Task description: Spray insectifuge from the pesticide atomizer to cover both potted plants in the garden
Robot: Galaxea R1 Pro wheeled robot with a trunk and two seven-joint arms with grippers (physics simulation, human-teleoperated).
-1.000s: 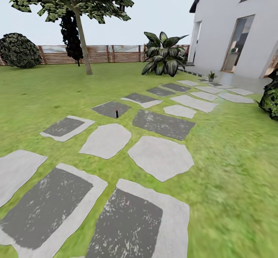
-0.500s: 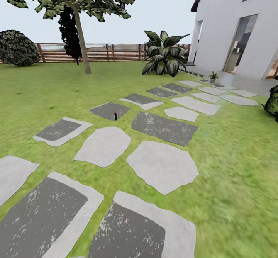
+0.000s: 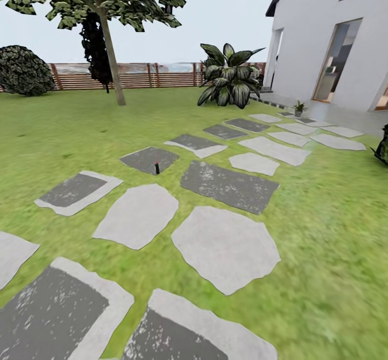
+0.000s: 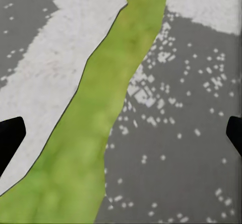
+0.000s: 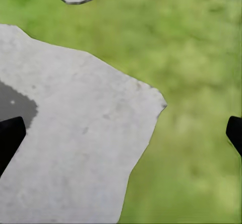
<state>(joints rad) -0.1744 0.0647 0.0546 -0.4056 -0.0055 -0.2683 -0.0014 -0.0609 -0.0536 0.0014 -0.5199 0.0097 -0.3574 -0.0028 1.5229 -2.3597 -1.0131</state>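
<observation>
In the head view the garden lawn (image 3: 323, 230) spreads ahead, crossed by grey stepping stones (image 3: 223, 247). A small slim dark object with a reddish top (image 3: 157, 167) stands upright on a dark stone (image 3: 148, 159); it is too far off to tell whether it is the pesticide atomizer. One small potted plant (image 3: 298, 108) in a grey pot sits on the paving by the house. My left gripper (image 4: 121, 138) hangs open over a dark speckled stone and a grass strip. My right gripper (image 5: 121, 136) is open over a pale stone's edge and grass. Both hold nothing.
A big dark broad-leaved shrub (image 3: 229, 82) stands at the far end of the stone path. A tree (image 3: 110, 42), a round bush (image 3: 24, 71) and the brown slat fence (image 3: 145, 74) line the back. The white house (image 3: 328, 42) with a doorway is at the right.
The whole head view has shifted: the stones and the small dark object have slid down the picture and now look nearer, so the camera has moved forward. Nothing in the garden has moved.
</observation>
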